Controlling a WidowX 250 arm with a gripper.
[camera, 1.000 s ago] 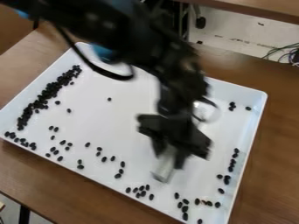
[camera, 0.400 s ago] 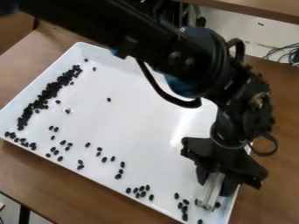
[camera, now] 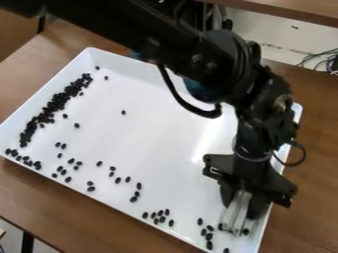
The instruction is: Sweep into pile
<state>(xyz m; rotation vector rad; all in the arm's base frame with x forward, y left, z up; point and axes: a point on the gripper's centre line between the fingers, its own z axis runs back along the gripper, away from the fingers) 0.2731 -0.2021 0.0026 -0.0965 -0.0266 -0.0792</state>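
A black gripper (camera: 241, 201) pinches a pale tool (camera: 234, 217) by the white tray's (camera: 172, 148) nearest corner, dark beans (camera: 56, 103) banked along its left side.

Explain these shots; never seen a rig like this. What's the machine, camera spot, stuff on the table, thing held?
The machine is a black robot arm. Every picture comes from one fixed camera looking down at a slant. On the brown table sits a white tray. Small dark bean-like pieces form a dense band along its left side in the picture, with others scattered. Near the tray's lower right corner, the hand holds a pale tool, presumably for sweeping.
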